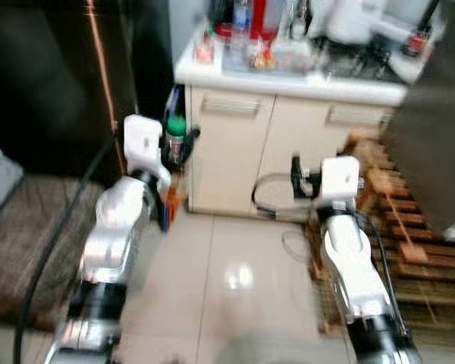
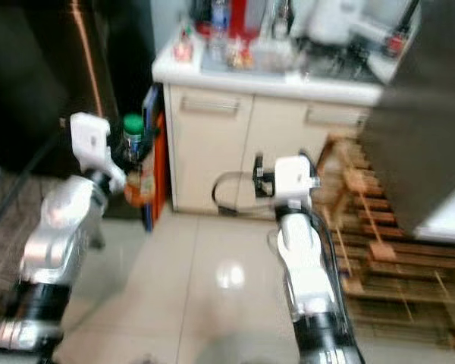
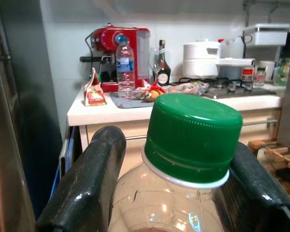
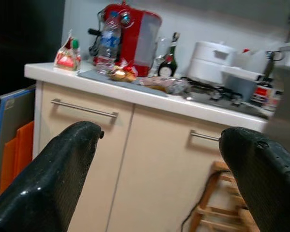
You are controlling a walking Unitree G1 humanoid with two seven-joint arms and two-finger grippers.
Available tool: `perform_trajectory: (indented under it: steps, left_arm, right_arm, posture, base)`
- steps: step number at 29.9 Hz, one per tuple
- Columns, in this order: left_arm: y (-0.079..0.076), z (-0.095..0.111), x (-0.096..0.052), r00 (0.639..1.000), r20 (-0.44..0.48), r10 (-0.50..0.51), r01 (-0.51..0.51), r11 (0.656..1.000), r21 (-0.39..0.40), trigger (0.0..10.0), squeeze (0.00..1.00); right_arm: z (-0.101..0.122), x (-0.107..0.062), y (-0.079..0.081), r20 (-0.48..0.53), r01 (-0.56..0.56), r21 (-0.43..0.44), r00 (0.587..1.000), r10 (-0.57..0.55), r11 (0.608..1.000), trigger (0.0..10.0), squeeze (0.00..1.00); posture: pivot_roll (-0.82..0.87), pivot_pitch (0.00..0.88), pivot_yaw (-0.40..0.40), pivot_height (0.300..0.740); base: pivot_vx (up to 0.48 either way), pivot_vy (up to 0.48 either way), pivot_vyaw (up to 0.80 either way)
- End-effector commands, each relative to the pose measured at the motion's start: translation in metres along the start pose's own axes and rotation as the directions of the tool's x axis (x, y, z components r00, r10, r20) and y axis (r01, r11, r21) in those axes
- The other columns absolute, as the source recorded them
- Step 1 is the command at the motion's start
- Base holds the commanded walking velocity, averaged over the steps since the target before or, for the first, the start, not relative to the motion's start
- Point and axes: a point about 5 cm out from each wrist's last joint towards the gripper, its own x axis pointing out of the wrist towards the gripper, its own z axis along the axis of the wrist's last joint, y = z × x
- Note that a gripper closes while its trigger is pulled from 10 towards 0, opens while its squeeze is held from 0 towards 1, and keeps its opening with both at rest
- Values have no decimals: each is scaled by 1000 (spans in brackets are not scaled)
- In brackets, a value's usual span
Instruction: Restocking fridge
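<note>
Bottle (image 3: 183, 164) with the green cap sits gripped in your left gripper (image 1: 174, 144); right gripper (image 4: 154, 169) is spread and empty. Nothing is in the fridge yet.

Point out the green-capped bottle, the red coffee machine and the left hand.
green-capped bottle (image 3: 193, 137): left wrist view, on the side of its green cap.
red coffee machine (image 3: 135, 55): left wrist view, on its red front panel.
left hand (image 3: 174, 193): left wrist view, between the two black fingers gripping the bottle.

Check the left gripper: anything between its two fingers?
Yes: a clear bottle with a green cap sits between the left gripper's fingers, plain in the left wrist view.
</note>
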Motion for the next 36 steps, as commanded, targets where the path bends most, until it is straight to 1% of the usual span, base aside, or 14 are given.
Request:
perform_trajectory:
  steps: [1,4,7,9,12,15,16,20,26,27,28,31,36]
  left_arm:
    - [-7,-1,3,1000,3,-19,19,1000,1,10000,0]
    - [-6,-8,0,1000,-10,-7,7,1000,-1,10000,0]
    - [-6,-9,0,1000,-11,-7,7,1000,0,10000,0]
    - [-7,-9,0,1000,-3,-3,3,1000,1,10000,0]
    - [-8,-7,0,1000,7,-1,1,1000,-10,10000,0]
    - [-13,-6,2,1000,16,-16,16,1000,-24,10000,0]
    - [-13,-6,2,1000,16,-16,16,1000,-24,10000,0]
    - [-21,-4,6,998,28,-47,48,998,-33,10000,0]
    - [-23,-2,10,997,34,-68,69,997,-22,10000,0]
    - [-24,-4,12,996,21,-88,88,995,-46,10000,0]
    - [-25,-5,13,995,12,-98,98,994,-52,10000,0]
    - [-26,-6,16,993,6,-117,117,992,-39,10000,0]
    - [-24,-9,18,994,-7,-106,106,992,-64,10000,0]
  right_arm:
    - [-3,-2,-7,-19,9,-2,1000,-9,1000,10000,0]
    - [-9,-5,-6,-45,-10,-7,999,10,1000,10000,0]
    - [-11,-5,-6,-51,-13,-7,999,12,1000,10000,0]
    - [-16,-6,-6,-67,-22,-13,998,21,1000,10000,0]
    - [-19,-8,-9,-78,-9,-8,997,9,1000,10000,0]
    - [-21,-10,-14,-86,9,-3,996,-9,1000,10000,0]
    - [-21,-10,-14,-86,9,-3,996,-9,1000,10000,0]
    - [-27,-15,-17,-106,19,-4,994,-19,1000,10000,0]
    - [-29,-15,-16,-115,25,2,993,-25,1000,10000,0]
    - [-31,-14,-15,-122,30,18,992,-28,999,10000,0]
    - [-32,-14,-15,-123,34,23,992,-31,999,10000,0]
    - [-32,-13,-16,-122,41,28,992,-37,999,10000,0]
    - [-35,-16,-19,-127,50,27,991,-47,998,10000,0]
  posture:
    - [-23,0,14,740]
    - [-14,0,4,740]
    - [-13,0,4,740]
    - [-9,0,2,740]
    - [-14,0,2,740]
    - [-35,0,5,740]
    - [-35,0,5,740]
    - [-40,0,16,740]
    - [-49,0,37,740]
    - [-58,0,49,740]
    - [-58,0,49,740]
    - [-70,0,59,740]
    - [-70,0,58,740]
  base:
    - [0,-472,0]
    - [0,-472,0]
    - [0,-472,0]
    - [0,-472,0]
    - [0,-472,0]
    - [0,-472,0]
    - [0,-472,0]
    - [0,-472,0]
    - [0,-472,-138]
    - [0,0,-775]
    - [0,0,-775]
    - [0,0,-773]
    - [0,0,-769]
